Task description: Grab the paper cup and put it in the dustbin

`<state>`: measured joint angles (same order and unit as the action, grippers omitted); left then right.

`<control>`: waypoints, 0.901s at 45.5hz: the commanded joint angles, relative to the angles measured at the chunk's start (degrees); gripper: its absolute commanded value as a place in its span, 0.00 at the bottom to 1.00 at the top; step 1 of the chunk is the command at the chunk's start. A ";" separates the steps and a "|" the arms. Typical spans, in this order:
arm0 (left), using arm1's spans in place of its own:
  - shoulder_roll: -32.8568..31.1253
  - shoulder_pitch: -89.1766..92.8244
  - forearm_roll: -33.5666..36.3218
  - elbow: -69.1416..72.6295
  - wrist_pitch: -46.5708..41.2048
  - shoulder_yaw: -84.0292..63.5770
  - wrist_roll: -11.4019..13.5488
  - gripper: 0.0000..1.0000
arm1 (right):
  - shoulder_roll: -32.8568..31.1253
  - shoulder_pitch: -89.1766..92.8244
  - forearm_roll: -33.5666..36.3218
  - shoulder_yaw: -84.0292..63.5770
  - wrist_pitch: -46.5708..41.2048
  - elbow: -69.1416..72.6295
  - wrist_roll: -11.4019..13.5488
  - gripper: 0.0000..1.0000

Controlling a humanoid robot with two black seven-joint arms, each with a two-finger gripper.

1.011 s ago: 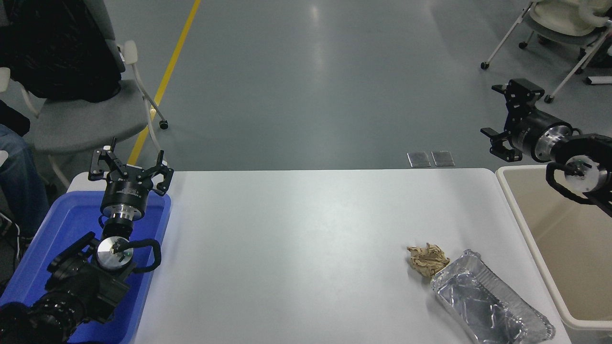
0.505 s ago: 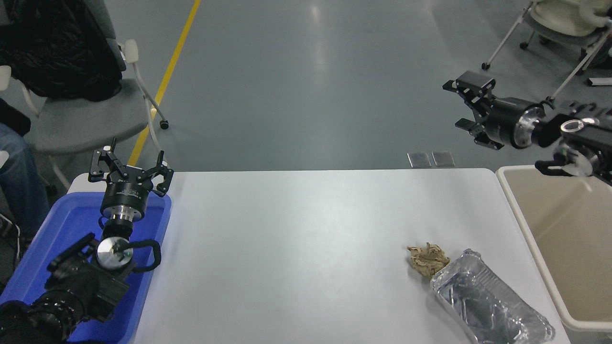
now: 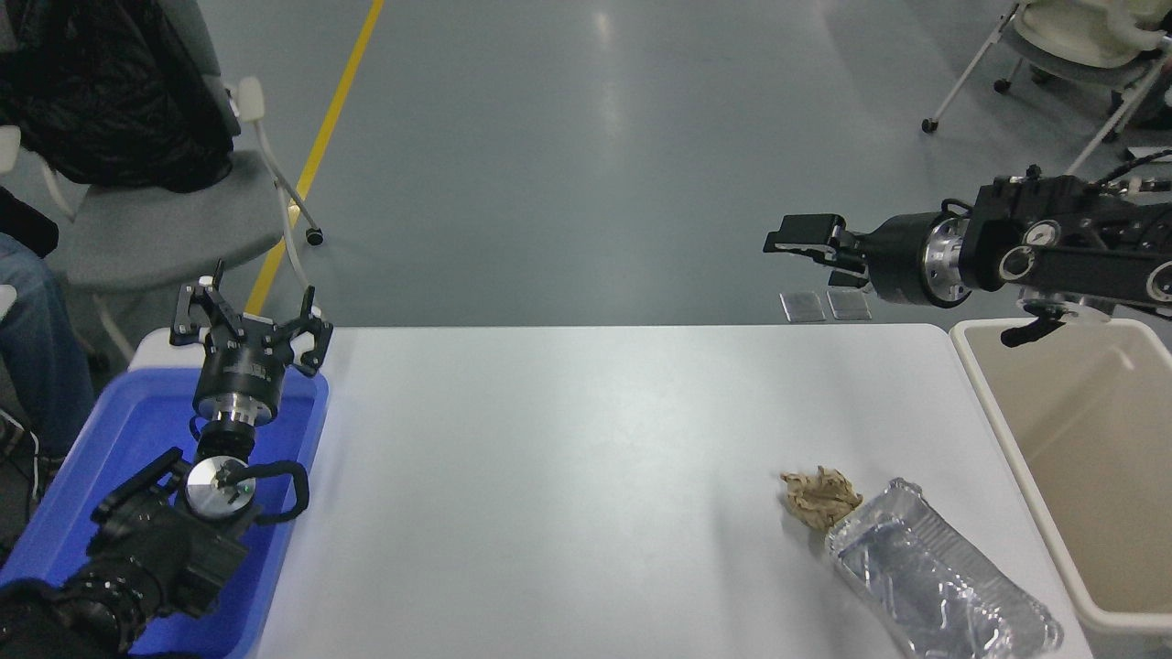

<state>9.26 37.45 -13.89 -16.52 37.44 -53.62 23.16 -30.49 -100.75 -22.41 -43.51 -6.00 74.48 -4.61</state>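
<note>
We note a smooth white worktop (image 3: 568, 476) with rounded corners. One crumpled brown paper wad (image 3: 819, 497) lies touching one crinkled foil tray (image 3: 943, 586), shiny and rectangular, near the right front. One dustbin (image 3: 1007, 430), a beige plastic tub with a thick rounded rim, stands at the worktop's right edge. We cannot find the paper cup anywhere in view. One glossy blue tray (image 3: 293, 458) sits at the left, under the parked left gripper (image 3: 249, 318), its fingers spread. The right gripper (image 3: 806, 243) hangs level above the far edge, seen side-on; it is open and empty.
</note>
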 commanded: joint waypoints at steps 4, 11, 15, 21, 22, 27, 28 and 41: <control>-0.03 -0.01 0.00 0.00 0.00 0.00 -0.05 0.99 | 6.32 -7.35 -0.62 -11.06 -0.76 5.24 -0.05 1.00; -0.03 -0.01 0.00 0.00 0.00 0.00 0.04 0.99 | 7.55 -9.64 -0.62 -13.44 -2.43 8.05 -0.05 1.00; -0.03 -0.01 0.00 0.00 0.00 0.00 -0.05 0.99 | 8.08 -10.34 -0.27 -14.40 -2.70 9.37 -0.05 1.00; -0.03 -0.01 0.00 0.09 0.00 0.00 0.04 0.99 | 9.66 -12.89 0.00 -15.29 -5.33 10.77 0.04 1.00; 0.14 -0.01 0.00 0.00 0.00 0.00 -0.05 0.99 | 10.01 -13.33 0.00 -15.37 -5.94 10.95 0.04 1.00; -0.03 -0.01 0.00 0.00 0.00 0.00 0.04 0.99 | 12.21 -15.79 0.17 -16.51 -9.02 11.39 0.30 1.00; -0.03 -0.01 0.00 0.00 0.00 0.00 -0.05 0.99 | 12.82 -16.49 0.18 -17.47 -9.37 11.57 0.30 1.00; -0.03 -0.01 0.00 0.00 0.00 0.00 0.04 0.99 | 17.22 -24.05 9.14 -25.74 -11.92 15.96 1.18 1.00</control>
<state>9.27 37.44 -13.89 -16.51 37.44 -53.62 23.17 -16.48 -118.91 -18.64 -63.32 -14.81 86.94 -4.07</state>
